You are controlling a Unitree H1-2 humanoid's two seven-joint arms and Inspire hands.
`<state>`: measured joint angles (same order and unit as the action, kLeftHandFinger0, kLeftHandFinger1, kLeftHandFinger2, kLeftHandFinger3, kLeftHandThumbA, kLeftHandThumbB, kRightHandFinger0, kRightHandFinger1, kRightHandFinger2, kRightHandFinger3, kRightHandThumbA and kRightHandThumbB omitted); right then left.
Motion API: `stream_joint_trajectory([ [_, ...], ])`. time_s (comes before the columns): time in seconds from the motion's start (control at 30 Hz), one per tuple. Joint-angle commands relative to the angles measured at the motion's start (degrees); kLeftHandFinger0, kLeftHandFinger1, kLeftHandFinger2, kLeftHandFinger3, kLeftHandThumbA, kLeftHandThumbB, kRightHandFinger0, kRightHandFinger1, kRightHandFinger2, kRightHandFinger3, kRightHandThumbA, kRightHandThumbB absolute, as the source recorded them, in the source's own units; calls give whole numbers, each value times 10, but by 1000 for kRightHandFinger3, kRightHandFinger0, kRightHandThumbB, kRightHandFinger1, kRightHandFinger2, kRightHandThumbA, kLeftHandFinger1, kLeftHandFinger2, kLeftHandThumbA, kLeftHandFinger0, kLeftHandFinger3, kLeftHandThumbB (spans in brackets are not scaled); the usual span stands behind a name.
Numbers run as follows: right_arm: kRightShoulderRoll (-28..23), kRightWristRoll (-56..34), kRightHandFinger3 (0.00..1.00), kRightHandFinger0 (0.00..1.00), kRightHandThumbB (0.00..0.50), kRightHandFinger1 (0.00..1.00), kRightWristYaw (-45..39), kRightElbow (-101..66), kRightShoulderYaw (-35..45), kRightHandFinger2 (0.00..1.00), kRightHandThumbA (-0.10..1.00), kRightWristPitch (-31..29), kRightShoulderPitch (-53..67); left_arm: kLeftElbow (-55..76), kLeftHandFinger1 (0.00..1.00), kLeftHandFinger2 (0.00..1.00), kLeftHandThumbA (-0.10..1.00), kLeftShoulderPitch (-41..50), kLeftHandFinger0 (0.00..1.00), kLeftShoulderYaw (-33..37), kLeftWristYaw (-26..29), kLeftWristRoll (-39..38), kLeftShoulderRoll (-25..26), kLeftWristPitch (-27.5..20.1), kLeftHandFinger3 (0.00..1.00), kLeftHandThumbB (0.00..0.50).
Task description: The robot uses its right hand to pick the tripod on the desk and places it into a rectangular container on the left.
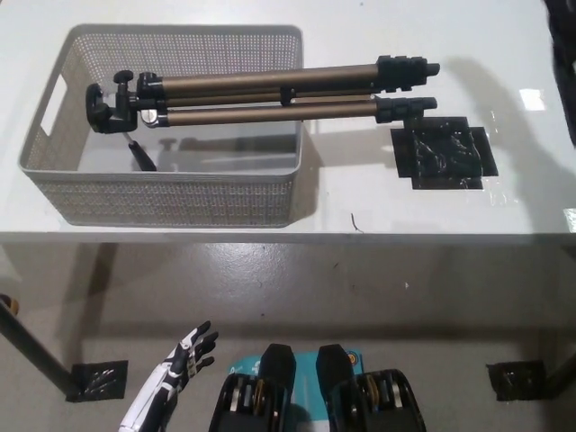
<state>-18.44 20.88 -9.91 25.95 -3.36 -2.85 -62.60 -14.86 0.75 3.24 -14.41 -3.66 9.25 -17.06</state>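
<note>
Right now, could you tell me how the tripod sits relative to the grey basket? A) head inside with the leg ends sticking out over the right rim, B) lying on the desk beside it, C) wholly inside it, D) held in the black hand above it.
A: the tripod has its head down in the basket, while its black-capped leg ends reach past the right rim above the desk; no hand holds it.

The tripod bridges the container rim, blocking its back half; the front half lies open.
</note>
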Motion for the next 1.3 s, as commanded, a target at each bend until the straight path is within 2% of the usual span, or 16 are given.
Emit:
stream_joint_trajectory([
  [0.0,-102,-378,1000,1000,383,1000,61,-618,300,1000,1000,8,279,19,1000,1000,1000,-1,1000,-14,8,-10,3,-17,1000,206],
  [0.1,-68,-404,1000,1000,345,1000,95,-658,283,1000,1000,-55,395,14,1000,1000,1000,5,1000,-12,7,-9,3,-24,1000,197],
  [0.2,-45,-393,1000,1000,345,1000,106,-673,267,1000,1000,-84,459,12,1000,1000,1000,3,1000,-11,6,-7,3,-31,1000,177],
  [0.27,-31,-418,1000,1000,381,1000,95,-667,239,1000,1000,-109,517,14,1000,1000,1000,4,1000,-12,7,-9,2,-27,1000,187],
  [0.37,-17,-441,1000,1000,381,1000,89,-662,220,1000,1000,-131,564,11,1000,1000,1000,4,1000,-12,6,-6,6,-32,1000,185],
  [0.53,-11,-519,1000,1000,426,1000,64,-665,193,1000,1000,-119,628,17,1000,1000,1000,6,1000,-13,10,-5,4,-21,1000,213],
  [0.57,-5,-522,1000,1000,438,1000,64,-665,187,1000,1000,-108,631,13,1000,1000,1000,-2,1000,-12,9,-5,2,-22,1000,197],
  [0.63,8,-516,1000,1000,410,1000,31,-629,164,1000,1000,-122,635,6,1000,1000,1000,-9,1000,-13,12,-4,0,-30,1000,185],
  [0.8,90,-451,1000,1000,342,1000,-31,-505,87,1000,1000,-130,685,15,1000,1000,1000,7,1000,-14,11,-9,-2,-28,1000,230],
  [0.87,115,-412,1000,1000,369,1000,-40,-440,74,1000,1000,-138,704,12,1000,1000,1000,5,1000,-13,14,-3,-4,-33,1000,193],
  [0.9,130,-412,1000,1000,348,1000,-50,-398,70,1000,1000,-141,705,12,1000,1000,1000,2,1000,-12,14,0,-4,-34,1000,181],
  [0.97,150,-402,1000,1000,361,1000,-60,-334,65,1000,1000,-151,694,5,1000,1000,1000,-5,1000,-15,13,-4,-4,-39,1000,197],
  [1.1,181,-387,1000,1000,286,1000,-66,-248,61,1000,1000,-148,681,12,1000,1000,1000,-10,1000,-15,16,-2,-8,-32,1000,268],
  [1.2,188,-385,1000,1000,289,1000,-76,-211,56,1000,1000,-146,674,12,1000,1000,1000,-10,1000,-15,17,3,-7,-39,1000,269],
  [1.23,192,-389,1000,1000,281,1000,-85,-189,50,1000,1000,-146,668,13,1000,1000,1000,-9,1000,-16,19,7,-7,-41,1000,255],
  [1.27,193,-391,1000,1000,262,1000,-89,-181,48,1000,1000,-148,666,14,1000,1000,1000,-9,1000,-16,20,7,-7,-41,1000,271],
])
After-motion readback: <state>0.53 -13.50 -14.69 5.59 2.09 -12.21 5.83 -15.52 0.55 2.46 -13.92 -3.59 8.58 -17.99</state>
